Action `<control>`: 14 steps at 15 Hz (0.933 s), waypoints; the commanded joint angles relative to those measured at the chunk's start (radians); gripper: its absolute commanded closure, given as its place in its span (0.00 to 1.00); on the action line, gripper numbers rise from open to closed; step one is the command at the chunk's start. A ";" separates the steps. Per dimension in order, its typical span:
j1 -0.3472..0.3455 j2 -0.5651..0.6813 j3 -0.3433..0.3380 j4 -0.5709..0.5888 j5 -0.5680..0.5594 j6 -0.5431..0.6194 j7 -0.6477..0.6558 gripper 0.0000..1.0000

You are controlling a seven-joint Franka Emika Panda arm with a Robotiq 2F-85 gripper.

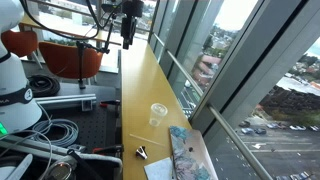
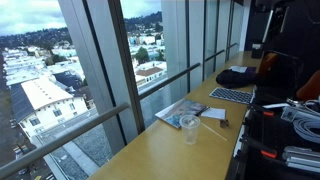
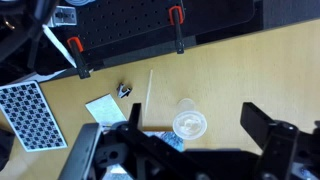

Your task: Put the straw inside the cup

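The clear plastic cup (image 1: pixel 158 115) stands upright on the long wooden counter (image 1: pixel 140 80); it also shows in the exterior view by the window (image 2: pixel 189 125) and from above in the wrist view (image 3: pixel 188 124). The thin pale straw (image 3: pixel 148 97) lies flat on the counter just beside the cup, apart from it; in an exterior view it is a faint line (image 1: pixel 145 139). My gripper (image 1: pixel 127 38) hangs high above the far part of the counter, open and empty. In the wrist view its two dark fingers frame the cup from far above (image 3: pixel 194 110).
A small black-and-silver metal object (image 3: pixel 125 90) and a white paper (image 3: pixel 105 108) lie near the straw. A patterned board (image 1: pixel 185 155) lies partway along the counter, by its inner edge. Red clamps (image 3: pixel 74 45) sit on the counter's inner edge. Cables (image 1: pixel 55 135) cover the bench beside it.
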State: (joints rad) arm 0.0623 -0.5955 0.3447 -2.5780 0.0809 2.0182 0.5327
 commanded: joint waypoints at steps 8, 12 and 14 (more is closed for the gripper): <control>-0.009 0.032 -0.045 -0.018 -0.036 0.052 -0.031 0.00; -0.064 0.077 -0.135 -0.071 -0.086 0.227 -0.108 0.00; -0.096 0.114 -0.190 -0.095 -0.094 0.355 -0.148 0.00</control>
State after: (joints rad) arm 0.0016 -0.5315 0.2221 -2.6523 0.0045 2.2329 0.4436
